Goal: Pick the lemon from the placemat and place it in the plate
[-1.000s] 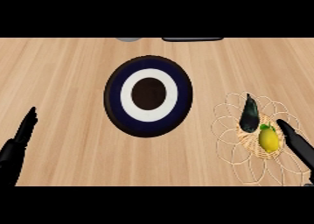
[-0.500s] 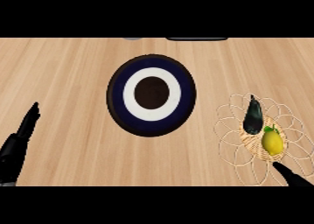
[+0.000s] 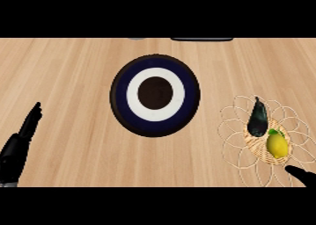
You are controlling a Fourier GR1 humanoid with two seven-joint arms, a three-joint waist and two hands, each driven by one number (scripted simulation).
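Observation:
The yellow lemon (image 3: 277, 145) lies on the round woven placemat (image 3: 235, 139) at the right. It touches a dark elongated vegetable (image 3: 257, 118) just beyond it. The plate (image 3: 121, 107), dark blue with a white ring and a brown middle, sits at the centre, left of the mat. Only a straight black tip of my right hand (image 3: 306, 177) shows at the lower right edge. It is below the lemon, apart from it and holding nothing. My left hand (image 3: 16, 147) rests open at the lower left with its fingers up.
The wooden counter (image 3: 63, 70) spreads around the plate and mat. Two dark items (image 3: 200, 39) peek in at the far top edge.
My right hand has drawn back toward the lower right edge, away from the lemon, and now shows less. The lemon, vegetable and plate have kept their places. The left hand stays put.

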